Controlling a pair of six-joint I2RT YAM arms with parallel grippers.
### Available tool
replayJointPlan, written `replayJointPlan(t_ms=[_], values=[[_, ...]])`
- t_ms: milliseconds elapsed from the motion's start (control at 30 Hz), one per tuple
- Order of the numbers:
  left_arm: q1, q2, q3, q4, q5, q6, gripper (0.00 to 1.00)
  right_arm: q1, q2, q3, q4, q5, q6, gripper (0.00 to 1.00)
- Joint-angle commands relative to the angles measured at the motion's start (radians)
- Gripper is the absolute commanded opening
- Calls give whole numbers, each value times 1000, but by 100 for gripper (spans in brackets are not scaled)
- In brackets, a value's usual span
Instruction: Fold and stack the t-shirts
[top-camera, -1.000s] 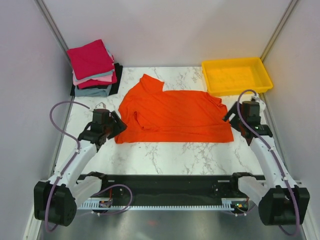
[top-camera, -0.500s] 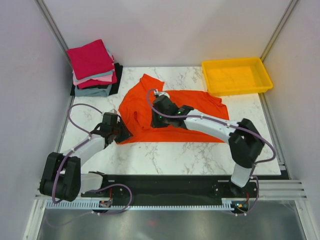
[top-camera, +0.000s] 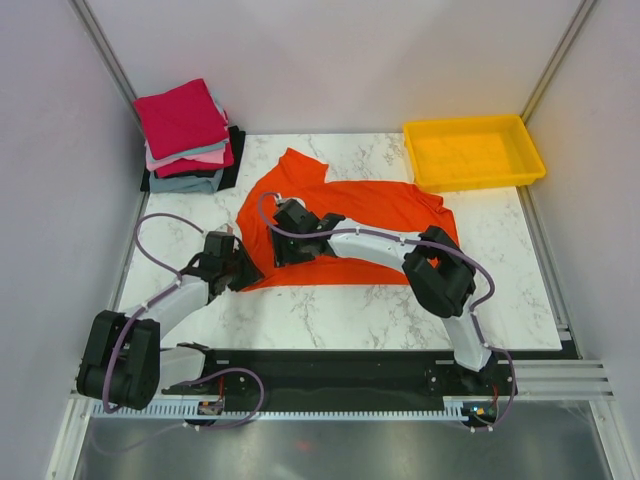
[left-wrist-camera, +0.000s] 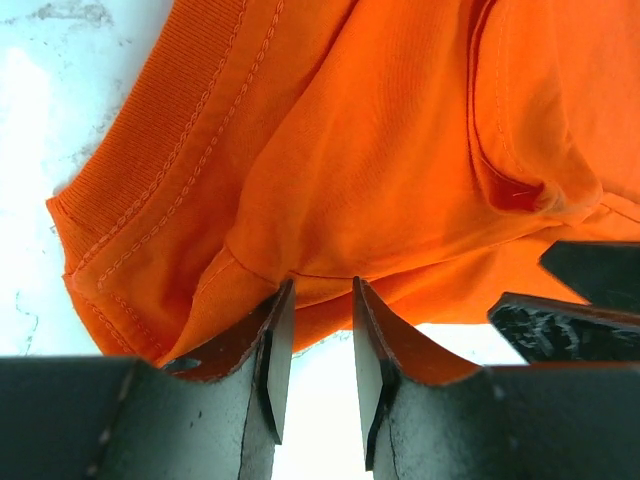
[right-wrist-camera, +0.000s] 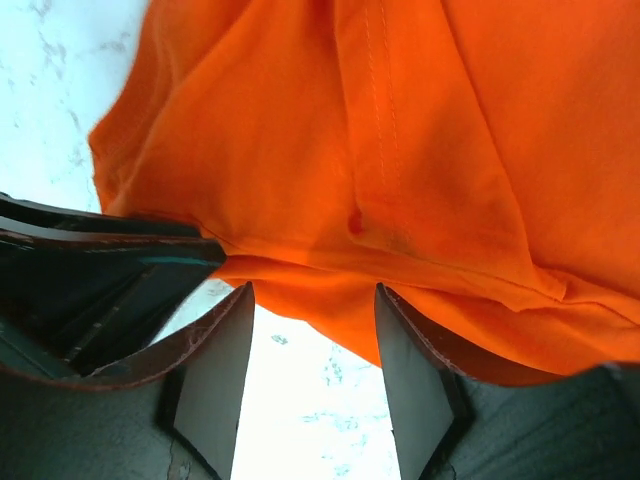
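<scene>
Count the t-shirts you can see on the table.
7 visible: orange-red t-shirt mid-table; two crimson t-shirts, pink t-shirt, two grey-blue t-shirts and black t-shirt stacked far-left. Others may hide within.

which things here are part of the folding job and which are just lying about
Part of the job: orange-red t-shirt spread on the table; stack of folded t-shirts, far left; left gripper and right gripper at the shirt's near-left edge.
Just lying about: yellow tray, far right.
</scene>
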Motion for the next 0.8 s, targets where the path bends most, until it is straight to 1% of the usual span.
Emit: replayJointPlan(t_ms=[0, 267, 567, 667, 767], values=[[1, -13, -2, 22, -13, 12, 37, 10, 21, 101, -29, 79, -43, 60], [1, -41, -18, 23, -24, 6, 36, 31, 116, 265, -194, 257, -105, 59], [1, -37, -17, 25, -19, 9, 35, 43, 211, 351, -254, 320, -188, 58], [1, -41, -17, 26, -21, 9, 35, 43, 216, 354, -257, 328, -200, 55], [1, -39, -18, 26, -22, 9, 35, 43, 211, 354, -259, 335, -203, 43]])
